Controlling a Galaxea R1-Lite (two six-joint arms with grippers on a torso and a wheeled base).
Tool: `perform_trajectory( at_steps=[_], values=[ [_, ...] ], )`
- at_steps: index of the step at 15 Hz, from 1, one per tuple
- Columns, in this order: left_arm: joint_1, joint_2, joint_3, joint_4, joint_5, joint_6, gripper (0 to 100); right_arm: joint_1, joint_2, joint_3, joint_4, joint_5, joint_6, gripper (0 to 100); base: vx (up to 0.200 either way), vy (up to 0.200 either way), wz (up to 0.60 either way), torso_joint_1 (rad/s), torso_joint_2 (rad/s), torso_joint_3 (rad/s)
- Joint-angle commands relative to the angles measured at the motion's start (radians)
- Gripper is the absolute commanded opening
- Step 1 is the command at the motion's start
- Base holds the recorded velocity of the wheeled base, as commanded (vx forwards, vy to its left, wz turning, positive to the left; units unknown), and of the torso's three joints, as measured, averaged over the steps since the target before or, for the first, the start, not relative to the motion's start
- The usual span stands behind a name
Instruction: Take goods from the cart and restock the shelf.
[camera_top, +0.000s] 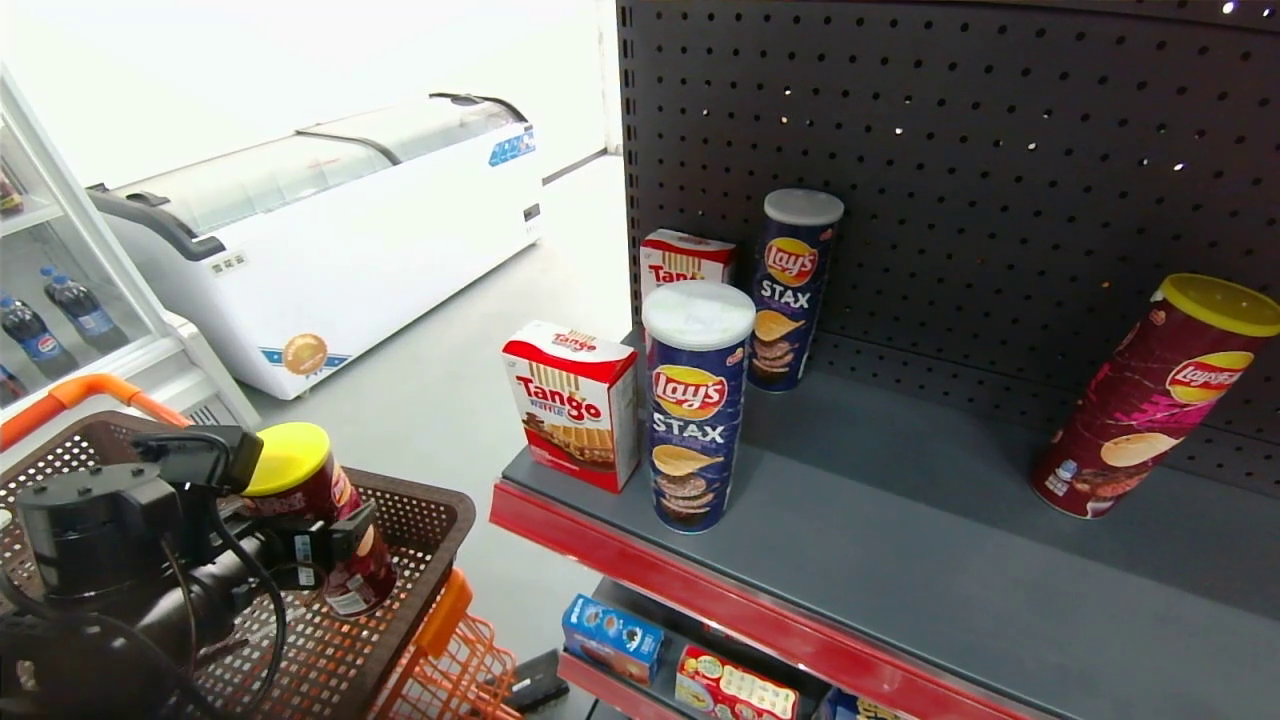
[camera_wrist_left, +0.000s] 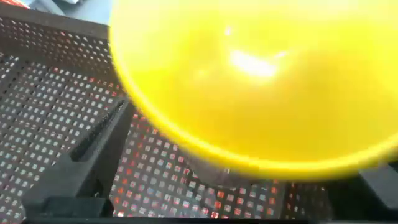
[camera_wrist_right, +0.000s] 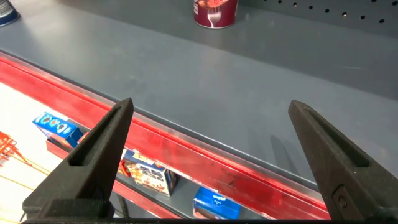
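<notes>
Chip can: a maroon chip can (camera_top: 330, 495) with a yellow lid, tipped a little off upright, over the cart basket at about 8 o'clock in the head view. It is not on the shelf yet.
Left claw: the left claw (camera_top: 312, 545) is open around the can's side below the lid, one dark finger (camera_wrist_left: 81, 165) on each flank.
Cart: the brown mesh basket (camera_top: 432, 503) with an orange handle stands just beside the shelf end.
Shelf: the grey shelf (camera_top: 900, 570) with a red front lip runs from 3 to 5 o'clock, with bare board in the middle.
Right claw: the right claw (camera_wrist_right: 211, 168) hangs released, fingers wide apart, over the shelf's front lip.
Already stocked: two blue cans (camera_top: 696, 400) and two wafer boxes (camera_top: 575, 400) at the near end, around 12 o'clock; another maroon can (camera_top: 1150, 400) leans on the back panel at 2 o'clock.
Risk, grip: I'd guess the smooth, tilted can could slide in the fingers on the swing across.
Risk, path: a low lift would clip the basket rim, and a close pass could topple the front blue can or box.
Risk, set-down: let go while tilted, it would likely fall and roll off.
</notes>
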Motion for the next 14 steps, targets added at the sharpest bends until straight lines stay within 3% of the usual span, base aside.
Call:
perform_trajectory(
  at_steps=[1,9,10,14],
  values=[
    [0.005,0.087,0.0,-0.036,0.0,-0.002,100,0.0,0.0,0.0,0.0,0.0,-0.001,100,0.0,0.0,0.0,0.0,0.0,0.0],
    [-0.003,0.142,-0.061,-0.076,0.0,-0.022,100,0.0,0.0,0.0,0.0,-0.001,-0.001,100,0.0,0.0,0.0,0.0,0.0,0.0],
    [-0.005,0.142,-0.078,-0.079,0.0,-0.022,0,0.0,0.0,0.0,0.0,0.0,-0.001,100,0.0,0.0,0.0,0.0,0.0,0.0],
    [-0.011,0.134,-0.081,-0.078,-0.003,-0.014,0,0.0,0.0,0.0,0.0,0.0,-0.001,100,0.0,0.0,0.0,0.0,0.0,0.0]
  ],
)
